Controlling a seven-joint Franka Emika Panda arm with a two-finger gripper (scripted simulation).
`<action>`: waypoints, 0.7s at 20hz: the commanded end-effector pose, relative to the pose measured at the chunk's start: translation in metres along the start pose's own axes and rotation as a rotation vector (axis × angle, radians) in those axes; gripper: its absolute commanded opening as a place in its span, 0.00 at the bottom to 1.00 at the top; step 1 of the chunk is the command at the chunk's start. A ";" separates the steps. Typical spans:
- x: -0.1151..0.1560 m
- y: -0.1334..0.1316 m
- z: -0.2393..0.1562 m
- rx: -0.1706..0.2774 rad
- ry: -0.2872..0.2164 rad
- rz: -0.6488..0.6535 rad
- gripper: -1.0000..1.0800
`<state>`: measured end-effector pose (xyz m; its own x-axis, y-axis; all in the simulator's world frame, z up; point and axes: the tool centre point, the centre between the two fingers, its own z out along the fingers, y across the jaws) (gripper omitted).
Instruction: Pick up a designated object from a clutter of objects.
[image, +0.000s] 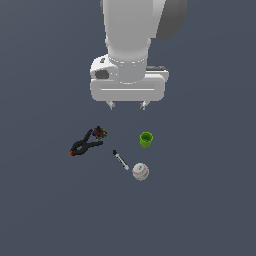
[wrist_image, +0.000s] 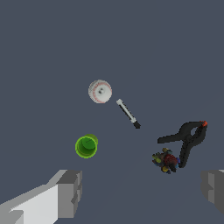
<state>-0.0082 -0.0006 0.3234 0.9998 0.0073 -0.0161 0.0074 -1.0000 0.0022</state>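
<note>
The gripper (image: 127, 105) hangs wide open and empty above the tabletop (image: 45, 210), the black clamp (image: 85, 144) lying just beside the reddish lump (image: 100, 132).

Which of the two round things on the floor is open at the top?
The small green cup is the open one: the wrist view looks down into its hollow inside. The white baseball is a closed ball with red stitching and lies nearer the thin marker.
</note>
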 end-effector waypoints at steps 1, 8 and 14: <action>0.000 0.000 0.000 0.000 0.000 0.000 0.96; 0.003 -0.001 -0.006 -0.022 0.020 -0.040 0.96; 0.003 0.000 -0.005 -0.023 0.022 -0.041 0.96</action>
<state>-0.0050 0.0003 0.3294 0.9987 0.0502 0.0058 0.0500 -0.9984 0.0253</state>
